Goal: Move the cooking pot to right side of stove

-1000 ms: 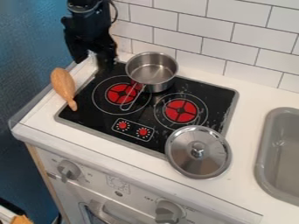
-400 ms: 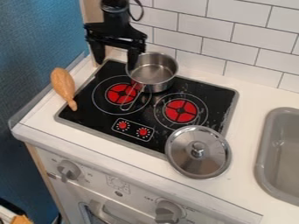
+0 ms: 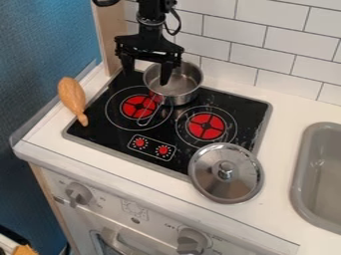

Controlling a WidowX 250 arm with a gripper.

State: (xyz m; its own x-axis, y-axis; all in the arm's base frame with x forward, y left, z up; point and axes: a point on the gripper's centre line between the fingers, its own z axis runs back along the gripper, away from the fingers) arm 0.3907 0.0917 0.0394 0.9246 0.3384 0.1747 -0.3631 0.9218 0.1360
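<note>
clearly, the hand is spread wide, its two fingers well apart and nothing between them that i can see as held. it hangs at the back of the stove, one finger over the pot and the other off past the pot's left edge. whether either finger touches the rim, i cannot tell.

the pot sits upright at the back, roughly between the left burner and the right burner, its handle pointing forward over the left one. so the move itself is not done: i'd judge the hand to be lining up on the pot's left rim, with gripping or pushing, the shift to the right and the letting go all left to do. the lid lies knob up over the stove's front right corner and onto the bench, so a pot brought too far forward could knock it.

farther out, a brown thing lies along the stove's left edge, and the sink is off to the right, cut by the view's edge. the arm is cut off at the top. one finger hides a bit of the pot's inside, the lid covers a stove corner, and how the pot's base meets the glass is hard to make out.
</note>
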